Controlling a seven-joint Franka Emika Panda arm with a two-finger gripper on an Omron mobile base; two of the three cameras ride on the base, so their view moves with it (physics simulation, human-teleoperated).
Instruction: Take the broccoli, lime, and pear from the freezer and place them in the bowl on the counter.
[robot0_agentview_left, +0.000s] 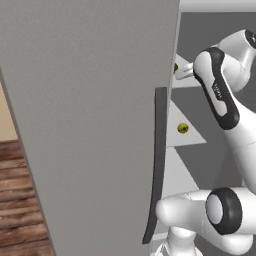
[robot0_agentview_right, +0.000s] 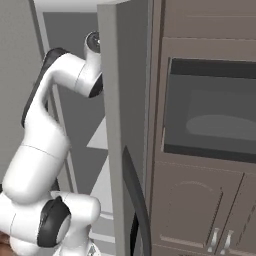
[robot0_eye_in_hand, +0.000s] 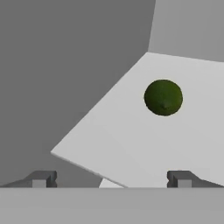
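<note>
Gripper (robot0_eye_in_hand: 111, 179) fingers stand spread wide with nothing between them, and in the hand view we see the lime (robot0_eye_in_hand: 163, 97), a round dark green ball with a matte skin, resting alone on a pale grey shelf (robot0_eye_in_hand: 131, 140) of the freezer (robot0_agentview_left: 90, 125), ahead of and apart from the fingertips. From the left base view we note instead a small yellow-green fruit (robot0_agentview_left: 183, 128) on a lower shelf beside the open grey door with its dark curved handle (robot0_agentview_left: 156, 165). From the right base view we see the arm (robot0_agentview_right: 45, 130) reaching into the compartment, and brown cabinets (robot0_agentview_right: 200, 210) with a dark built-in oven (robot0_agentview_right: 210, 115) to the right.
</note>
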